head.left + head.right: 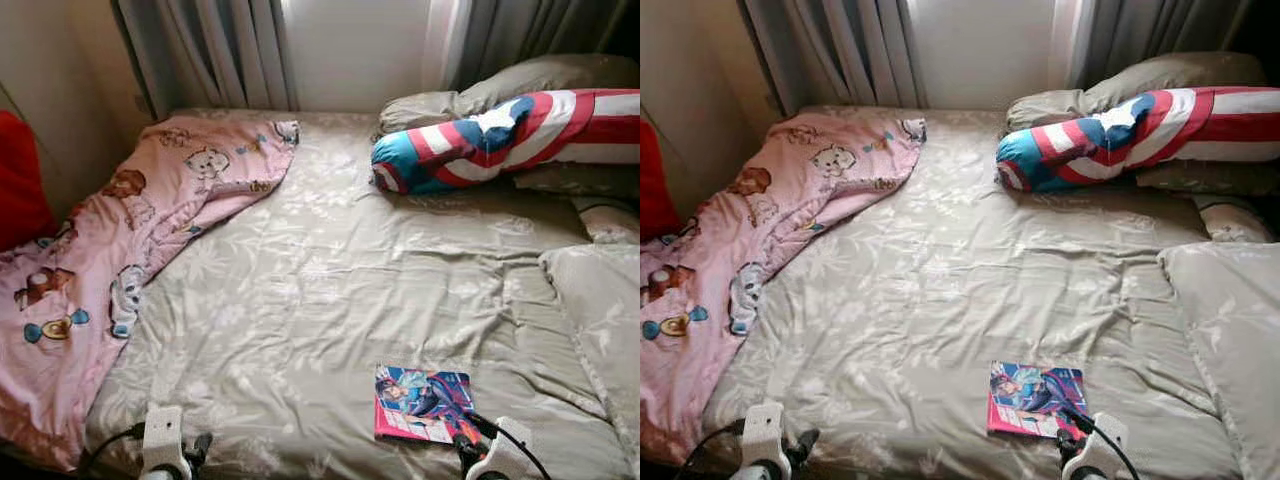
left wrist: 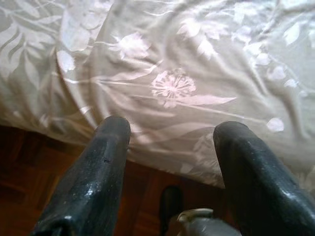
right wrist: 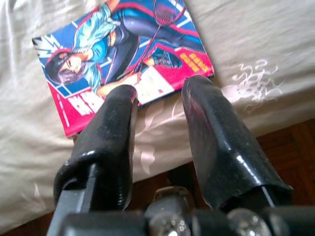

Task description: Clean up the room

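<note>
Bed (image 1: 330, 290) mostly bare mid-sheet; comic book (image 1: 422, 403) lies near its front edge. We see right end effector (image 3: 160, 93) parted, empty, just short of the book; left end effector (image 2: 170, 128) wide open at the edge, both arms cut off.

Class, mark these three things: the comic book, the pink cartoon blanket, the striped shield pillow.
comic book (image 1: 422, 402), left eye view, middle of its cover
pink cartoon blanket (image 1: 120, 250), left eye view, its middle fold
striped shield pillow (image 1: 1120, 135), right eye view, its blue centre
</note>
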{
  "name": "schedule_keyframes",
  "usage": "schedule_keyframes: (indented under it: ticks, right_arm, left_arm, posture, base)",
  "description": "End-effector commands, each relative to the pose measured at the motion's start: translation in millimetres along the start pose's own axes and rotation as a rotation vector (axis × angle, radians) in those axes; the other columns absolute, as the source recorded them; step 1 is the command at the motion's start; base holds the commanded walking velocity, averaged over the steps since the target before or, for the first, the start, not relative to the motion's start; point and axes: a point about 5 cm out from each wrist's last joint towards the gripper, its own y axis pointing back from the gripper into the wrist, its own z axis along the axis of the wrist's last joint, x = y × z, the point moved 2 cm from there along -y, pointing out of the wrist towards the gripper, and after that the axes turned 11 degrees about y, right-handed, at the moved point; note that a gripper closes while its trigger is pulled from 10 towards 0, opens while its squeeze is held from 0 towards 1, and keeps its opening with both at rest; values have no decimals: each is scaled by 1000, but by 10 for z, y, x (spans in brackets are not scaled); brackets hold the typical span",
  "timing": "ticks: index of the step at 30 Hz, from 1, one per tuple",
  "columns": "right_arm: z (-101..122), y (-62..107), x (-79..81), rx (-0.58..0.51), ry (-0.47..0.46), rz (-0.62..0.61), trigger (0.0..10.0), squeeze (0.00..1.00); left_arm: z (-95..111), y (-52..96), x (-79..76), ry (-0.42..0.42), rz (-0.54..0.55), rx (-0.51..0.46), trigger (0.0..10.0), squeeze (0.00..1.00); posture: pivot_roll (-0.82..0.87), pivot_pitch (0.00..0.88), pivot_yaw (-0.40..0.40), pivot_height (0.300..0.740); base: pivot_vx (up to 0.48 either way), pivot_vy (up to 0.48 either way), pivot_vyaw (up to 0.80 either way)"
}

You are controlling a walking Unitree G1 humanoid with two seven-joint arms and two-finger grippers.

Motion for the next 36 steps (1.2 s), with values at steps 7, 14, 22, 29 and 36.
schedule_keyframes:
  ticks: [7,14,22,29,36]
  right_arm:
    - [-16,-6,76,10,20,16,10000,0]
    - [-32,0,67,15,32,19,10000,0]
    - [-89,21,-52,53,12,-15,10000,0]
    - [-53,14,-58,36,21,-9,10000,0]
    - [-121,23,-56,86,42,-7,10000,0]
  left_arm:
    - [-215,75,108,-18,44,80,10000,0]
    - [-284,104,147,-7,64,105,10000,0]
    - [-303,87,76,-9,55,119,10000,0]
    - [-336,82,4,-52,29,136,10000,0]
    - [-402,105,19,-49,46,162,10000,0]
  posture:
    - [53,0,-14,740]
    - [55,0,-20,740]
    - [49,0,-28,740]
    - [50,0,-32,740]
    - [53,0,-37,740]
  base:
    - [0,0,146]
    - [0,0,800]
    - [0,0,631]
    - [0,0,0]
    - [0,0,0]
